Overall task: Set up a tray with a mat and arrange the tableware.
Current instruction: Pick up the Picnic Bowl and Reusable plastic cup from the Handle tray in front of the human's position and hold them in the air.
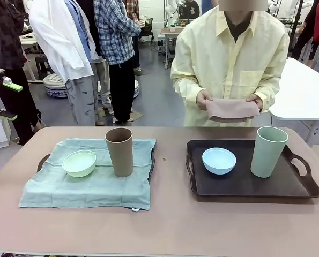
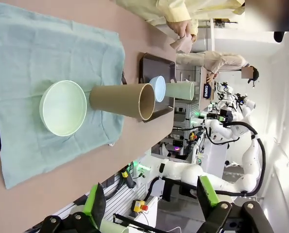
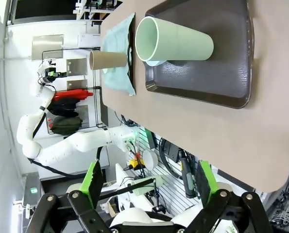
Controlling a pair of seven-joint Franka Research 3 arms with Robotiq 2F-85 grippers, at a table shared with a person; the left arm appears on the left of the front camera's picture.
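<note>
I count two small bowls: a mint green bowl (image 1: 79, 163) and a light blue bowl (image 1: 219, 160). There are two tall cups: a tan brown cup (image 1: 119, 151) and a sage green cup (image 1: 268, 151). Two dark trays: the left tray (image 1: 43, 162) and the right tray (image 1: 239, 184). Two cloth mats: a teal mat (image 1: 68, 187) and a folded pinkish mat (image 1: 232, 110). One table (image 1: 175, 230). I have two claws: my left claw (image 2: 151, 196) and my right claw (image 3: 149, 178).

Left: pale mint bowl (image 1: 79, 163) and tan brown cup (image 1: 119, 151) on a plain sea-green mat (image 1: 89, 187). Right: light blue bowl (image 1: 219, 160) and pale sage cup (image 1: 268, 151) in a dark brown tray (image 1: 239, 187). Far side: pale yellow shirt (image 1: 223, 59), dusty pink folded cloth (image 1: 232, 110). Plain pinkish-beige surface (image 1: 175, 227).
</note>
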